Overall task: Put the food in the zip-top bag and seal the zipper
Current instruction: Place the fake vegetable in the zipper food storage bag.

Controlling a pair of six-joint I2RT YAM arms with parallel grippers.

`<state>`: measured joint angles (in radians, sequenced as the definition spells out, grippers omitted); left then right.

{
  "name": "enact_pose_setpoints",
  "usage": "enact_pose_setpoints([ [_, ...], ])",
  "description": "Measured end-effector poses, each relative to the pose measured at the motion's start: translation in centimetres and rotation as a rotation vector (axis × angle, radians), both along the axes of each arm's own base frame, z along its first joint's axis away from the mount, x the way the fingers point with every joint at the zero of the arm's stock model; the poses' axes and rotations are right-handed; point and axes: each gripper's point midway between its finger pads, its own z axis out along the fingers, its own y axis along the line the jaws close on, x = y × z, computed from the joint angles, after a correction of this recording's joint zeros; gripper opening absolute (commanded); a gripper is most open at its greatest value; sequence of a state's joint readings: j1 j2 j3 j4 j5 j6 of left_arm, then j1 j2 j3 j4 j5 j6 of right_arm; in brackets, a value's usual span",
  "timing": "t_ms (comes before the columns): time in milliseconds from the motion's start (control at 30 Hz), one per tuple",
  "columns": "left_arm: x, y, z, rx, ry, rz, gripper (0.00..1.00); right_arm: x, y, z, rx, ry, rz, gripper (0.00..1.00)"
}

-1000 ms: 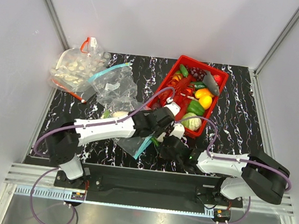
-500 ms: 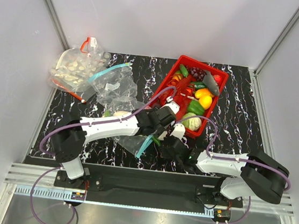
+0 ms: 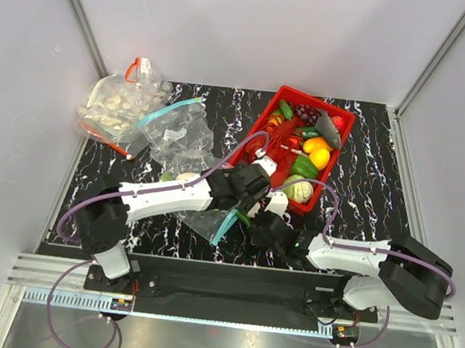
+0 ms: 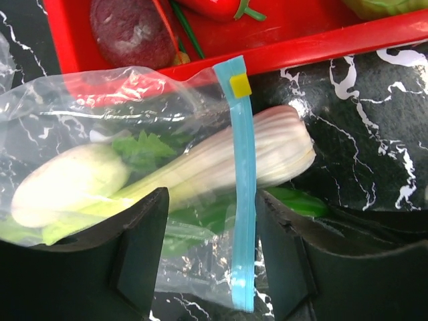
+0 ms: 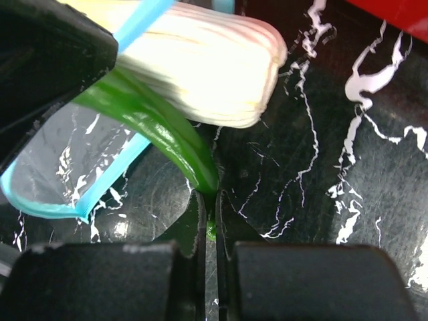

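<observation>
The clear zip-top bag [image 4: 80, 100] lies in front of the red basket, and also shows in the top view [image 3: 203, 221]. Its teal-blue zipper [image 4: 242, 200] carries a yellow slider [image 4: 239, 83]. In the bag lie a white radish-like piece [image 4: 67, 184] and the leek [image 4: 221, 157], whose white end sticks out past the zipper. My left gripper [image 4: 210, 207] is open, its fingers on either side of the zipper strip. My right gripper [image 5: 208, 214] is shut on the tip of a long green vegetable [image 5: 160, 124] that curves under the leek's end [image 5: 207, 73]. In the top view both grippers meet at the bag's mouth [image 3: 227, 222].
The red basket [image 3: 258, 135] holds yellow, red and green toy produce and a grey fish [image 3: 328, 128]; its wall [image 4: 334, 43] is just beyond the bag. At the back left lie a bag with a red zipper [image 3: 110, 105] and another clear bag [image 3: 179, 130].
My left gripper has shifted slightly left and the bag's zipper edge has stayed about where it was. The right gripper has stayed shut on the green vegetable, hardly moving.
</observation>
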<state>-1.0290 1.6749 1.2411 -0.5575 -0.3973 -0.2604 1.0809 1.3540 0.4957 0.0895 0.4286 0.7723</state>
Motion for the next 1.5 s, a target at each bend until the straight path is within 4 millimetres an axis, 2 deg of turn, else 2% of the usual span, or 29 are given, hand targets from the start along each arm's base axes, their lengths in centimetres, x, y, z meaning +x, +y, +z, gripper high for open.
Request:
enact_pose_setpoints([
  [200, -0.6, 0.8, 2.1, -0.047, -0.025, 0.004, 0.67, 0.2, 0.5, 1.9, 0.001, -0.069, 0.064, 0.00],
  [300, -0.9, 1.3, 3.4, -0.079, -0.043, 0.006, 0.78, 0.3, 1.1, 3.5, 0.013, -0.108, 0.096, 0.00],
  [467, -0.7, 1.6, 4.8, -0.105, -0.074, 0.021, 0.79, 0.5, 1.1, 5.0, 0.005, -0.135, 0.102, 0.00],
  [567, -0.3, 1.2, 4.3, -0.077, -0.067, 0.025, 0.77, 0.7, 0.1, 4.4, -0.033, -0.124, 0.072, 0.00],
  [667, 0.2, 0.8, 3.0, -0.034, -0.055, 0.034, 0.75, 1.1, -1.3, 2.9, -0.097, -0.094, 0.029, 0.00],
  [767, 0.4, 1.1, 2.0, 0.009, -0.046, 0.044, 0.74, 1.1, -1.9, 1.8, -0.131, -0.074, 0.009, 0.00],
  [967, 0.6, 0.9, 2.1, 0.033, -0.039, 0.046, 0.72, 1.4, -2.1, 1.7, -0.131, -0.074, -0.014, 0.00],
  [1200, 0.5, 0.5, 2.0, 0.027, -0.023, 0.043, 0.76, 1.7, -2.6, 1.7, -0.144, -0.082, -0.031, 0.00],
  [1500, 0.2, 0.8, 1.8, 0.021, -0.009, 0.062, 0.76, 1.7, -2.6, 1.6, -0.168, -0.084, -0.022, 0.00],
])
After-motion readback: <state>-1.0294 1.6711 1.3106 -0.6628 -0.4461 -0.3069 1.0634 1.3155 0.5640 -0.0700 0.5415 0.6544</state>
